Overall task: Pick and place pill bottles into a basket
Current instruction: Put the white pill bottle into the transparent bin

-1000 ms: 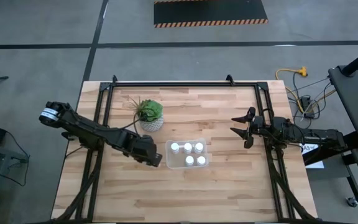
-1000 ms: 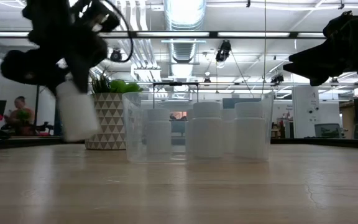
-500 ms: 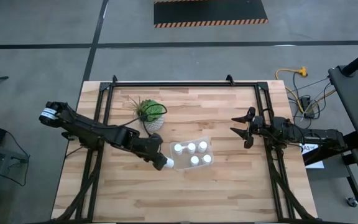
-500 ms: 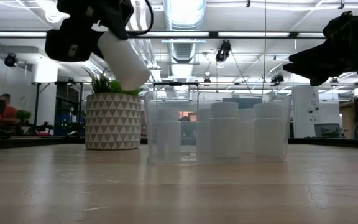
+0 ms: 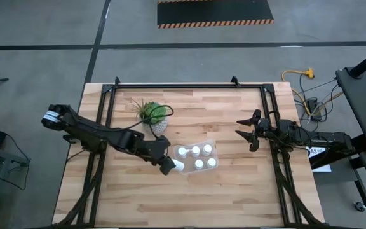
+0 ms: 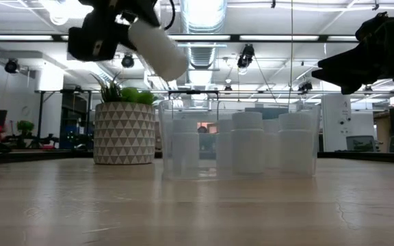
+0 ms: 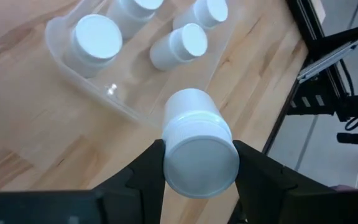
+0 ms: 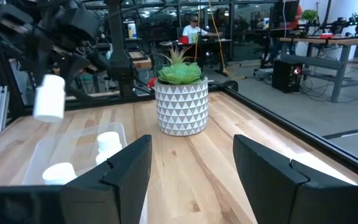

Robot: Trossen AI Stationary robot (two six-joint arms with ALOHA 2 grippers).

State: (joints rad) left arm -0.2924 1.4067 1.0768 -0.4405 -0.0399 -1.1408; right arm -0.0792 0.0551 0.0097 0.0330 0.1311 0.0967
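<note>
The task is looking nearly finished: five of the six small white cylindrical pill bottles are already standing upright inside the clear, see-through rectangular plastic basket [image 5: 196, 157], and only the last one is waiting to go in. Taking the basket as the landmark and going left to right, the green plant in its white patterned pot [image 5: 154, 116] is sitting beyond the basket's left end on the pale wooden desk [image 5: 234, 191]. Closer in, the left hand [image 5: 168, 165] is hovering at the basket's left edge, its two dark fingers [image 7: 143, 171] closed only as far as the bottle's width, gripping the sixth white pill bottle [image 6: 158, 49] by its sides. That bottle is hanging tilted in the air above the basket's left rim, touching neither. Well to the right of the basket, the right hand [image 5: 247, 132] is waiting with its fingers partly open, holding nothing.
</note>
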